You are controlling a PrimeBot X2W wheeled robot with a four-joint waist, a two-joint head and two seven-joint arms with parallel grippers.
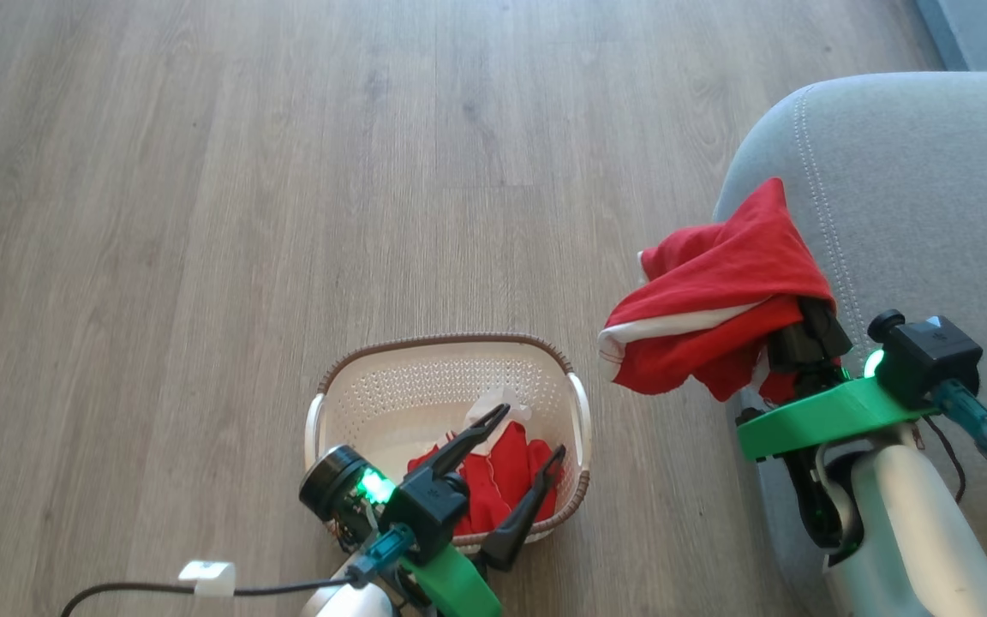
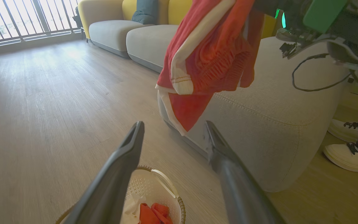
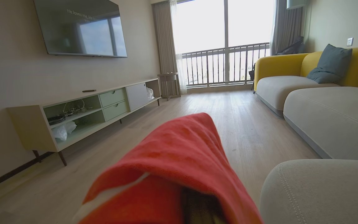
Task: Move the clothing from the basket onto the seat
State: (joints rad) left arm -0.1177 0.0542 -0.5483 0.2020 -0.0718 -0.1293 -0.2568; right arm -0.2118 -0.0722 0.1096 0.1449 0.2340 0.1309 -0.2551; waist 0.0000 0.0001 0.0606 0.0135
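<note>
The red garment [image 1: 716,283] looked soft, floppy and very light. It was the kind of thing that sags and slips if you only hook it, so a firm pinch on a thick bunched fold seemed best. It hung in the air beside the rounded corner of the grey seat [image 1: 913,171], not yet lying on it. The right gripper [image 1: 806,338] was pinched together inside the cloth, which draped over its fingers and hid them. That arm reached up along the seat's front edge. More red clothes [image 1: 502,480] lay crumpled inside the basket [image 1: 442,343], which stood on the wooden floor [image 1: 202,214]. The left gripper [image 1: 531,430] hovered over them, its fingers spread wide apart and holding nothing.
</note>
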